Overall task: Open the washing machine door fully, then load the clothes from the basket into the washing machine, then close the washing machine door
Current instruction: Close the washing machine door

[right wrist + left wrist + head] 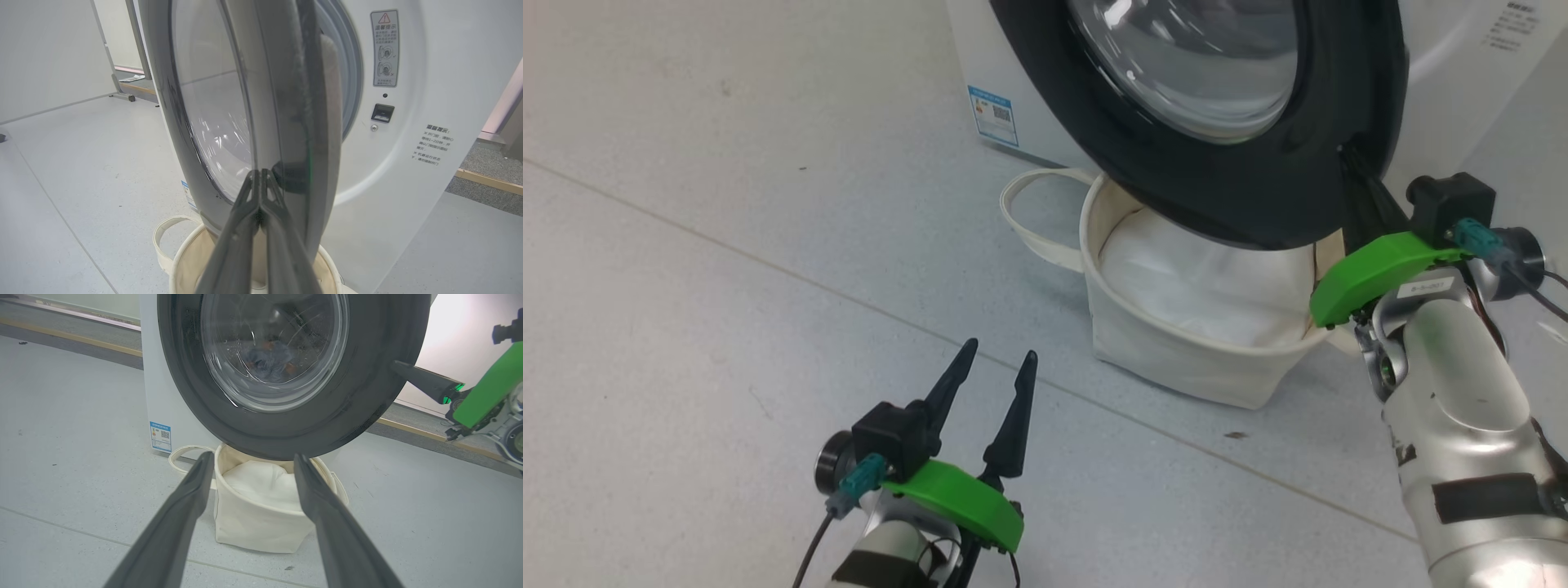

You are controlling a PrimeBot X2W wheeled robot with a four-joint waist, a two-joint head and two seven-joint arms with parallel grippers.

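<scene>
The washing machine door (1176, 180) stands partly swung out from the washing machine (1013, 73), over the basket (1176, 359). The cream basket sits on the floor with a plain white sheet (261, 484) inside. Through the door's glass, clothes (269, 361) show dimly as a blue garment with orange marks. My right gripper (259, 171) is shut, its tips resting against the door's outer face with nothing held. In the head view its fingers (1364, 196) slip behind the rim's right side. My left gripper (996, 363) is open, low and short of the basket.
Grey floor stretches to the left and in front of the basket. A blue label (992, 114) marks the machine's lower corner. The latch slot (382, 112) and printed text show on the machine's front. A carpet strip with a wooden edge (490, 181) lies at the right.
</scene>
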